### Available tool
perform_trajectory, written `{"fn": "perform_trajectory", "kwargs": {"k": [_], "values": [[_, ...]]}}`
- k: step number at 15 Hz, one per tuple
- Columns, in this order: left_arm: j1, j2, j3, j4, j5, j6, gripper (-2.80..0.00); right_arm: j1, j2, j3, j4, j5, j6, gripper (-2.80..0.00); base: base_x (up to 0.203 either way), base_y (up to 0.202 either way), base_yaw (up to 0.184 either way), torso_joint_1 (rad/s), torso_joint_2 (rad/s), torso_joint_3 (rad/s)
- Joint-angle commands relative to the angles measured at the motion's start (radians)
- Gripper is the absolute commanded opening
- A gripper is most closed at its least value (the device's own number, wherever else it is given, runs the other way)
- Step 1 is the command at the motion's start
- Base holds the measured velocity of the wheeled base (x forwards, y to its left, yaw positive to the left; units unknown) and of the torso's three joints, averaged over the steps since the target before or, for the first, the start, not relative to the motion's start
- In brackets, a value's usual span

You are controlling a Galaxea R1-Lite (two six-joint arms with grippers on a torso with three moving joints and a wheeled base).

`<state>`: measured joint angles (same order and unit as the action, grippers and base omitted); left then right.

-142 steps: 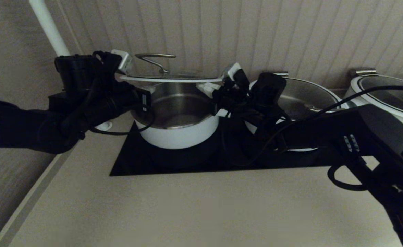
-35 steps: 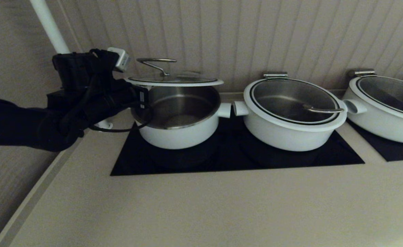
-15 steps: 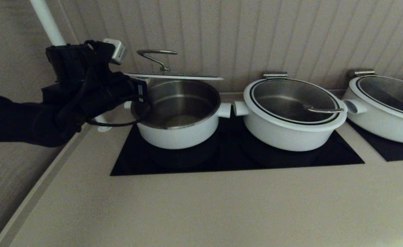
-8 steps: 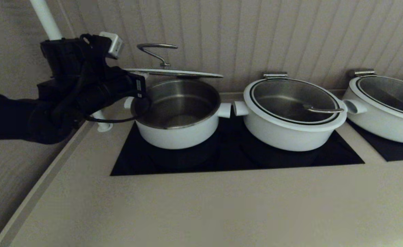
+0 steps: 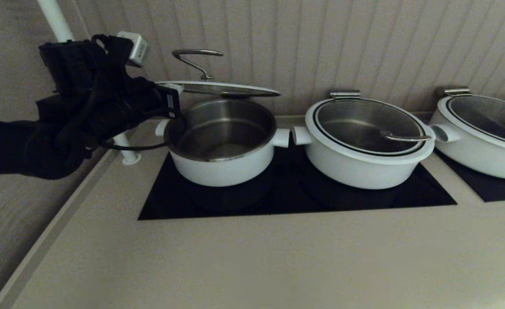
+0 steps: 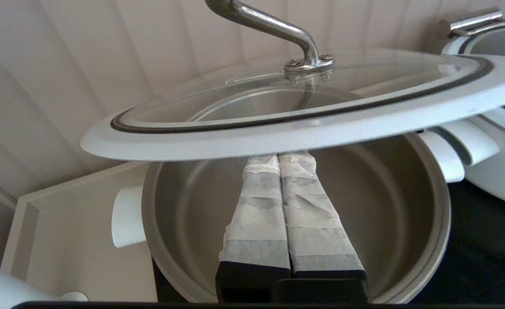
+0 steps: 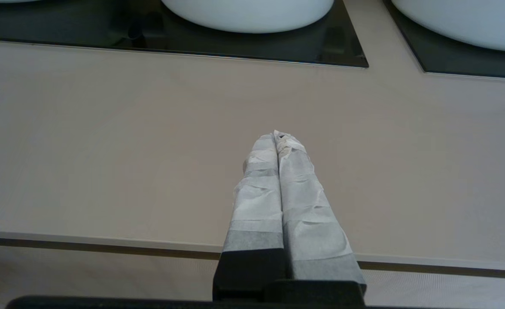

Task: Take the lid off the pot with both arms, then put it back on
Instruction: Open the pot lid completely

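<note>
Lid status, working near to far: your right gripper is nearest, taped fingers pressed together, holding nothing, over the beige countertop short of the black cooktop glass. It is out of the head view.

On that cooktop sits the narrow white round pot with steel inside, uncovered, stub handles left and right.

The round clear-glass lid with white rim and looped steel-wire handle is tilted up above the pot, its back edge still hinged to the pot rim, its left edge higher than its right.

Your left gripper is at the lid's left edge. In the left wrist view its taped fingers lie side by side and pass under the lid's rim; the tips are hidden, so you cannot tell the grip.

Right of the pot stand a wider white pot with its lid on and another, before the ribbed wall panel.
</note>
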<state>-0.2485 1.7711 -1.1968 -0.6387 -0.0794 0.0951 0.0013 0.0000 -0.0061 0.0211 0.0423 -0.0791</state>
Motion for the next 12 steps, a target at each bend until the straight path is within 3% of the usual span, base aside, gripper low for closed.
{"fn": "perform_trajectory", "kwargs": {"k": [1,8,12], "values": [[0.000,-0.010,-0.001,-0.004,0.000,0.000,-2.80,0.000,0.002,0.000,0.000,0.001,-0.001,-2.80,0.000,0.000,0.000,0.000,0.00,0.000],[0.000,-0.002,-0.006,-0.007,0.000,-0.002,-2.80,0.000,0.002,0.000,0.000,0.001,-0.001,-2.80,0.000,0.000,0.000,0.000,0.00,0.000],[0.000,0.037,-0.073,-0.006,0.000,-0.001,-2.80,0.000,0.002,0.000,0.000,0.001,-0.001,-2.80,0.000,0.000,0.000,0.000,0.00,0.000]]}}
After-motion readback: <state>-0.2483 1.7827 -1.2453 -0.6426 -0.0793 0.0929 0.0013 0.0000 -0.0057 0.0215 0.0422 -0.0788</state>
